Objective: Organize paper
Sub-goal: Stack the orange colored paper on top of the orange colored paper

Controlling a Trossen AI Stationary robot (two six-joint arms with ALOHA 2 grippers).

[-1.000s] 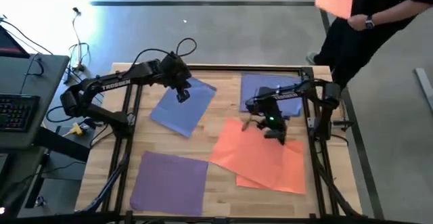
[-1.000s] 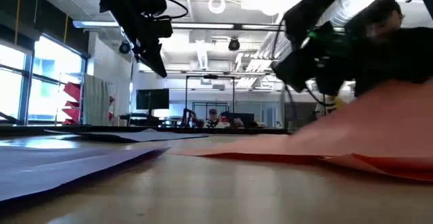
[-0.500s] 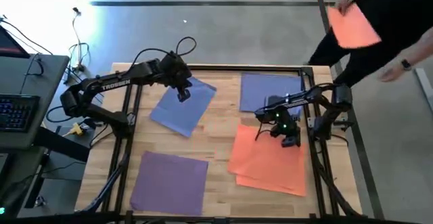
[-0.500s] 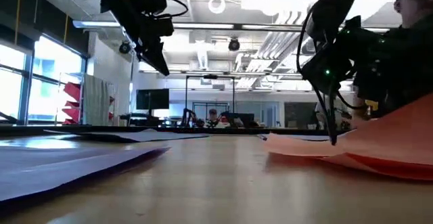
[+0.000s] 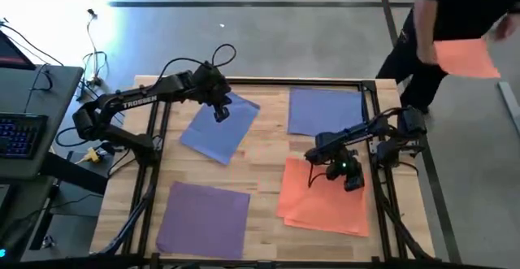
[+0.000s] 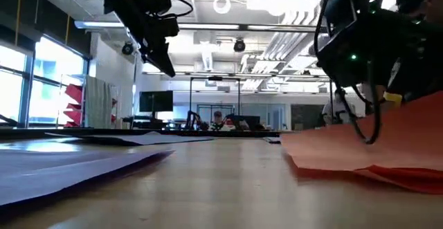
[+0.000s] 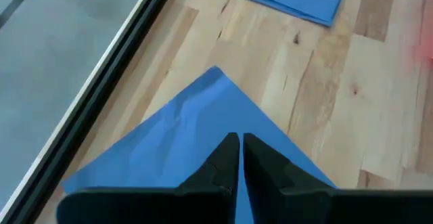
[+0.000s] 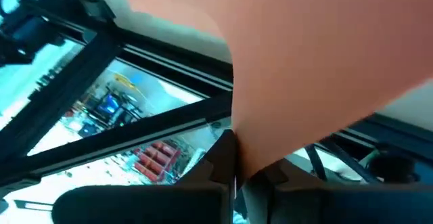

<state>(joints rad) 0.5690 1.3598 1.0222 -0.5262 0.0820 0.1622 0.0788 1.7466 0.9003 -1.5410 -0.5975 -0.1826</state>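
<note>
Two orange sheets [image 5: 321, 197] lie overlapped at the table's right. My right gripper [image 5: 351, 178] is low over their far right part, shut on the upper one [image 8: 318, 68]. A blue sheet [image 5: 218, 129] lies flat at the far left, and my left gripper [image 5: 219, 111] hangs well above it [image 6: 163, 64], shut and touching nothing [image 7: 239, 158]. Another blue sheet [image 5: 325, 110] lies at the far right. A purple sheet [image 5: 203, 219] lies at the near left. My right gripper pinches the upper orange sheet [image 8: 238, 158] between its two fingers, near the sheet's far right part. The held part is raised and slopes up toward the gripper [image 6: 387, 129]. The rest of the sheet lies on the lower orange sheet [image 6: 408, 173].
Dark frame rails [image 5: 382, 196] run along the table's sides. A person [image 5: 455, 9] stands beyond the far right corner holding an orange sheet [image 5: 465, 58]. Bare wood [image 5: 260, 171] shows between the sheets at the table's middle.
My right gripper has gone toward the table's right and near edges, dragging the upper orange sheet with it. That sheet has turned and now lies nearly square over the lower one. The person has carried the orange sheet to the right.
</note>
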